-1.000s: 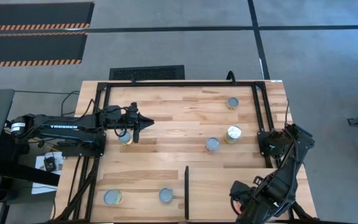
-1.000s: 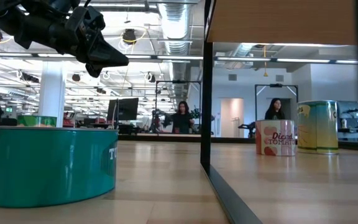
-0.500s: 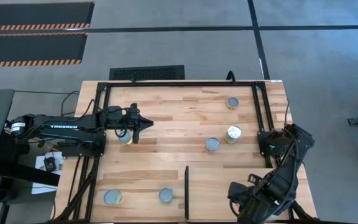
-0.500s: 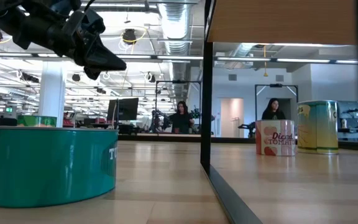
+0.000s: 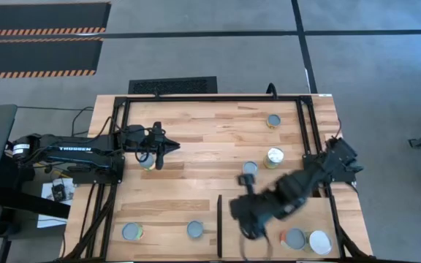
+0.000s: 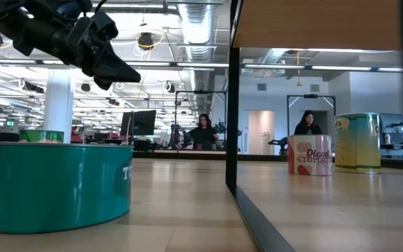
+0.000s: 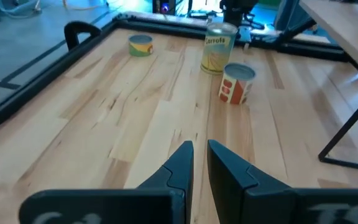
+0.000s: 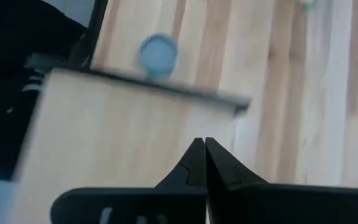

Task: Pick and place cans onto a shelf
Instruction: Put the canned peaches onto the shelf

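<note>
Several cans stand upright on the wooden table: one [image 5: 147,162] beside my left arm, three at the right [image 5: 273,120] [image 5: 274,157] [image 5: 249,169], and two near the front left [image 5: 132,231] [image 5: 195,230]. Two more [image 5: 294,238] [image 5: 319,242] stand on the pale shelf [image 5: 313,212], right of its black divider [image 5: 219,219]. My left gripper [image 5: 172,146] hovers above the table with only a narrow slit between its fingers [image 7: 200,152], and it is empty. My right gripper [image 5: 243,225], blurred in the high view, is shut and empty [image 8: 202,144] over the shelf's left part.
A black frame [image 5: 210,98] runs along the table's far and side edges. In the low view a teal can [image 6: 54,185] stands close at the left, and the tomato can [image 6: 310,154] and a taller can [image 6: 357,143] stand farther off. People show in the room behind.
My right arm has swung from the table's near right corner toward the left across the shelf, its gripper closing on the way. Two cans on the shelf that it covered now show.
</note>
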You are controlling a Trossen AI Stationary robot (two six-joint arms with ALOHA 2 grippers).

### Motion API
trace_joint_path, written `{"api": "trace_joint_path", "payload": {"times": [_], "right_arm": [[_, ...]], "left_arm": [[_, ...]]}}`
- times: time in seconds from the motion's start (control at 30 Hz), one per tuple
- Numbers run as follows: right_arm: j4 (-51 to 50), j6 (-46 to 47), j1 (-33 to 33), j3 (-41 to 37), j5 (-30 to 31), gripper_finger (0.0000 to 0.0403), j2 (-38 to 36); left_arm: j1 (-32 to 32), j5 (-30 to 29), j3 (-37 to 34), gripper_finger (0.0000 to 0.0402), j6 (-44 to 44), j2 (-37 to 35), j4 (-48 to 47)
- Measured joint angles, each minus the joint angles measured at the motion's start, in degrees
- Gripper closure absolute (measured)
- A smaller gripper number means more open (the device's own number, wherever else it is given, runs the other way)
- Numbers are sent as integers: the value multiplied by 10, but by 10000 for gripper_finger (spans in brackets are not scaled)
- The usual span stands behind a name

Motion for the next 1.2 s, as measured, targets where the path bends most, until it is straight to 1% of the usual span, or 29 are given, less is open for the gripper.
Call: {"api": "trace_joint_path", "payload": {"times": [0.07, 0.13, 0.23, 0.27, 0.37, 0.43, 0.53, 0.6, 0.73, 0.8, 0.9, 1.0, 1.1, 1.2], "right_arm": [[51, -76, -37, -26, -26, 399, -5], [115, -143, -76, -54, -74, 399, -8], [174, -216, -125, -106, -121, 400, -31], [210, -236, -141, -127, -139, 400, -43], [297, -281, -183, -212, -173, 400, -92], [387, -305, -209, -278, -203, 400, -124], [489, -330, -250, -381, -247, 401, -175], [558, -343, -280, -442, -273, 401, -205], [645, -359, -346, -538, -313, 402, -251], [656, -367, -377, -567, -325, 401, -271], [658, -360, -424, -591, -326, 401, -290], [716, -293, -479, -606, -325, 401, -286], [761, -222, -520, -606, -323, 401, -263], [806, -162, -537, -607, -324, 401, -244]], "left_arm": [[-2, 0, 0, 370, 0, 0, 0], [-5, 0, 0, 370, 3, 0, 0], [-10, 0, 0, 370, 21, 0, 1], [-11, 0, 0, 370, 26, 0, 2], [-11, 0, 0, 370, 28, 0, 10], [-11, -4, 0, 370, 35, 0, 7], [-11, -5, 0, 370, 45, 0, 0], [-11, -21, 0, 370, 22, 0, -15], [-11, -54, 0, 370, -24, 5, -65], [-11, -65, 0, 370, -39, 5, -78], [-11, -75, 2, 370, -50, 4, -98], [-11, -92, 13, 370, -56, 4, -109], [-10, -121, 24, 370, -125, 4, -125], [-11, -128, 40, 370, -187, 4, -149]]}}
